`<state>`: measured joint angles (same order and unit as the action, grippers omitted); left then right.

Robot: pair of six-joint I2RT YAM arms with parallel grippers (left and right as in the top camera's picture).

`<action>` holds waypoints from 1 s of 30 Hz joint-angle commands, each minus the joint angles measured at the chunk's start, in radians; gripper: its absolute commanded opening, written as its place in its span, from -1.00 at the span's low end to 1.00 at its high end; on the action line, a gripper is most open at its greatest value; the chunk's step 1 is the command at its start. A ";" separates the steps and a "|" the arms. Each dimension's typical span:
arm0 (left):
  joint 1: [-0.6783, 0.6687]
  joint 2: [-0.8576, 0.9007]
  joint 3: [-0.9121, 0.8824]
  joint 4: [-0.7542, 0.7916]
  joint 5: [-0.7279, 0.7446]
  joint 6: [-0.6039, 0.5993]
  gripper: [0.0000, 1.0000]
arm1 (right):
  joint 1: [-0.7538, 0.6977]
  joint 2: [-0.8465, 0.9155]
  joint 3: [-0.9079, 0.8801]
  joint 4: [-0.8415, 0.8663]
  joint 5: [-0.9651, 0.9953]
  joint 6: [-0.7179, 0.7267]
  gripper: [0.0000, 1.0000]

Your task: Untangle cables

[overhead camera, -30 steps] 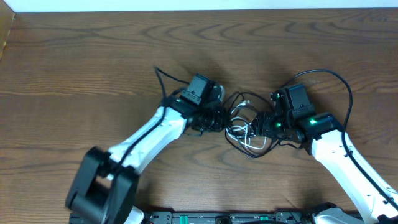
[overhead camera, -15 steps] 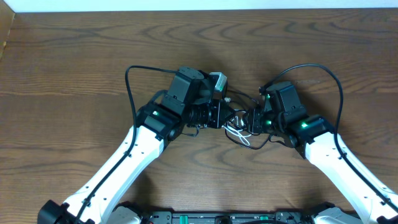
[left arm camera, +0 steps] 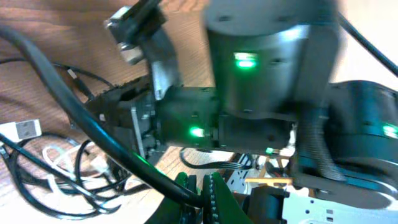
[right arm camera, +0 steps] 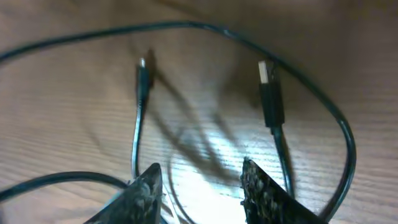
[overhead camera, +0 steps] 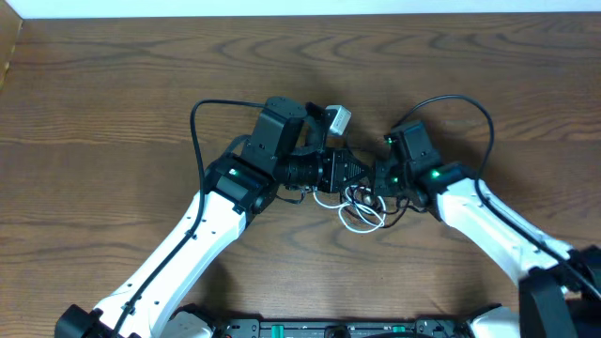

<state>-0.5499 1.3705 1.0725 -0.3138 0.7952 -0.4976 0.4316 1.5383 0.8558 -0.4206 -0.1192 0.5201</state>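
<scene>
Left gripper (overhead camera: 355,170): jaws closed, a black cable (left arm camera: 93,134) pinched at the tips. Cables (overhead camera: 362,208): black-and-white tangle, table (overhead camera: 94,94) centre, between both grippers. Right gripper (right arm camera: 199,180): jaws partly apart, nothing visibly held.

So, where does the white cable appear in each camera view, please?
Overhead: the white cable loops near the picture's centre, at the lower part of the tangle.
Left wrist: lower left, with its white USB plug at the left edge.
Right wrist: not in it; only black cables show there.
Shared landmark: the brown wooden table, seen in all three views.
</scene>
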 commanded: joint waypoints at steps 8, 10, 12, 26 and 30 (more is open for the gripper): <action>0.002 -0.022 0.024 -0.076 -0.196 0.025 -0.86 | -0.012 0.000 0.005 -0.019 -0.153 -0.085 0.07; 0.002 -0.022 0.024 -0.085 -0.233 0.025 -0.85 | -0.026 -0.019 0.005 -0.021 -0.181 -0.100 0.11; 0.002 -0.022 0.024 -0.081 -0.240 0.025 -0.85 | -0.037 -0.042 0.005 -0.020 -0.220 -0.116 0.14; 0.006 -0.022 0.024 0.168 -0.003 -0.096 -0.85 | -0.044 -0.072 -0.007 -0.059 -0.164 -0.143 0.25; 0.009 -0.023 0.024 0.163 0.069 -0.107 -0.85 | -0.044 -0.072 -0.008 -0.058 -0.025 -0.143 -0.01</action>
<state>-0.5495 1.3685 1.0740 -0.1513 0.7631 -0.5785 0.3882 1.4708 0.8555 -0.4778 -0.2707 0.3878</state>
